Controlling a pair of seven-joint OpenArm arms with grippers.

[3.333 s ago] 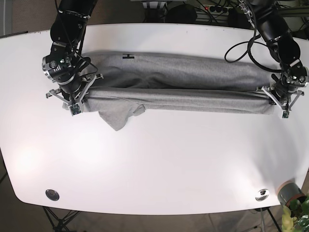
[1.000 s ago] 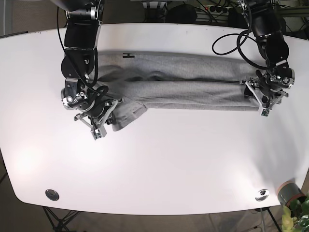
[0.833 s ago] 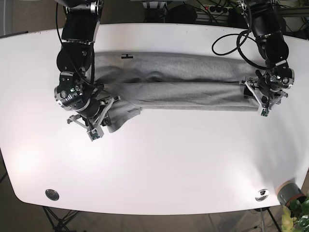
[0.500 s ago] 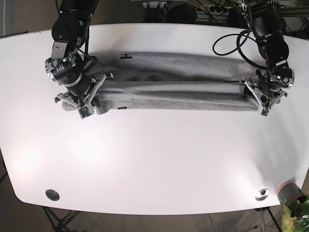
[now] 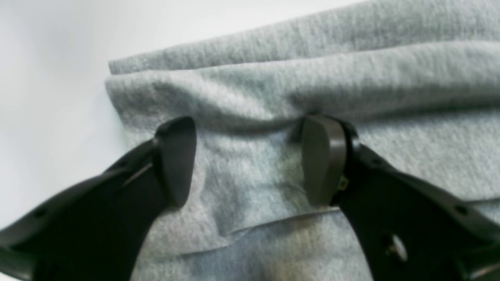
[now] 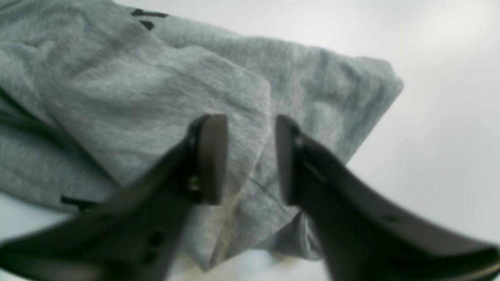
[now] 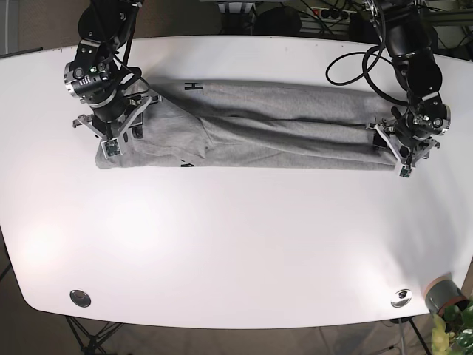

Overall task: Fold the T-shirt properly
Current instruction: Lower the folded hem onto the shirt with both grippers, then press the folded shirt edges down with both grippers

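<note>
White tabletop [image 7: 244, 244] in the base view, a round metal fitting [image 7: 80, 298] near its front edge and a small potted plant [image 7: 451, 307] past one corner; the T-shirt [image 7: 273, 137] lies as a long grey band between the right gripper [image 7: 111, 137] and left gripper [image 7: 409, 151]. Left wrist view: the left gripper [image 5: 248, 160] stands wide apart over the T-shirt [image 5: 312, 86], layered hem edge between its fingers [image 5: 322, 160], gripping nothing. Right wrist view: the right gripper [image 6: 250, 158] is at a narrow gap, fingertips [image 6: 213, 156] over a folded flap of the T-shirt [image 6: 164, 93]; whether cloth is pinched, cannot tell.
</note>
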